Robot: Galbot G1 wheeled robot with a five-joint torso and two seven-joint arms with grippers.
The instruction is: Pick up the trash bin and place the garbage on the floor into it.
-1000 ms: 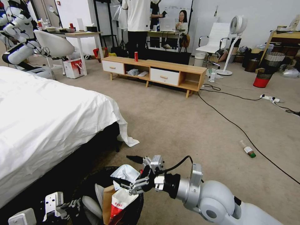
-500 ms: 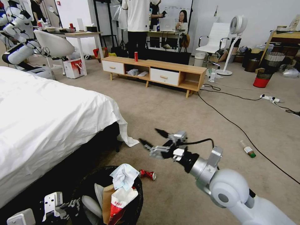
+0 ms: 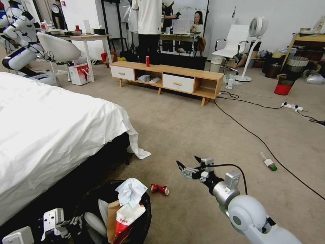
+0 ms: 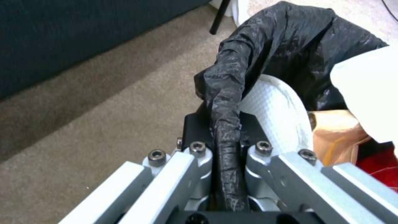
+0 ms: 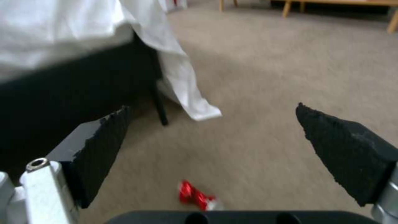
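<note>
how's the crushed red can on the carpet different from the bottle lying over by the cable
The crushed can is red and dented, close beside the trash bin; the bottle is clear with a green cap, intact, far off on the robot's right beside a black cable. Both lie on their sides on the floor.

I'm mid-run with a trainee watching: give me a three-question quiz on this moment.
1. True or false: the crushed red can lies inside the trash bin.
2. The left gripper is shut on: A) the bin's lined rim B) the bottle C) the bed sheet.
3. Fill in: the right gripper hangs ____ above the carpet, past the can.

Key: 1 false, it lies on the carpet beside the bin; 2 A; 3 open. The green-capped bottle also lies on the carpet.
</note>
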